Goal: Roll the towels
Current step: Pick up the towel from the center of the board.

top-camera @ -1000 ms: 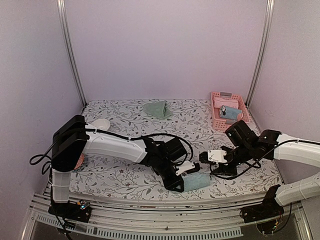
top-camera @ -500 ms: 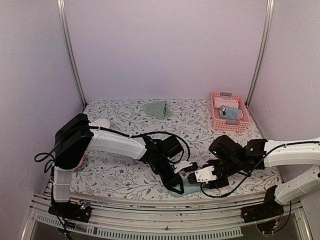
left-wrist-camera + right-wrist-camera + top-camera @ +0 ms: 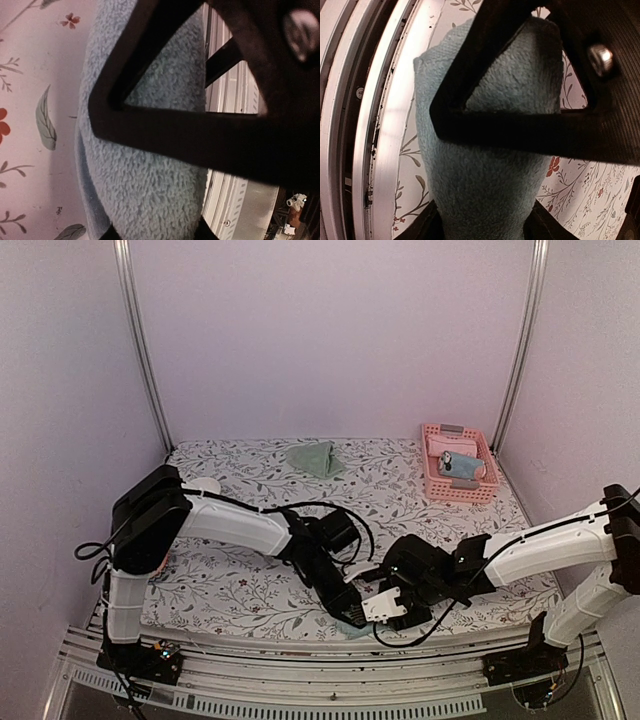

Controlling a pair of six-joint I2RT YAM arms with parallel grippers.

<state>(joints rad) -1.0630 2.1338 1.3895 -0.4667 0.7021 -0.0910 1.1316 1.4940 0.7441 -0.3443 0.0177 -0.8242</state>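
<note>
The light blue towel (image 3: 359, 631) lies as a thick roll at the table's front edge, mostly hidden under both grippers in the top view. My left gripper (image 3: 351, 611) straddles one end, and the left wrist view shows the towel (image 3: 150, 185) filling the gap between its fingers (image 3: 155, 233). My right gripper (image 3: 386, 607) is around the other end, with the towel (image 3: 480, 185) between its fingers (image 3: 482, 226) but not yet pinched. The pale sage-green towel (image 3: 317, 457) lies loosely folded at the back centre, far from both grippers.
A pink slatted basket (image 3: 436, 480) at the back right holds rolled items. A white bowl (image 3: 205, 487) sits at the left behind my left arm. The metal front rail (image 3: 380, 150) runs right beside the towel roll.
My right arm has swung left and down to the front edge, meeting my left gripper at the light blue towel. The towel is now almost covered by both grippers.
</note>
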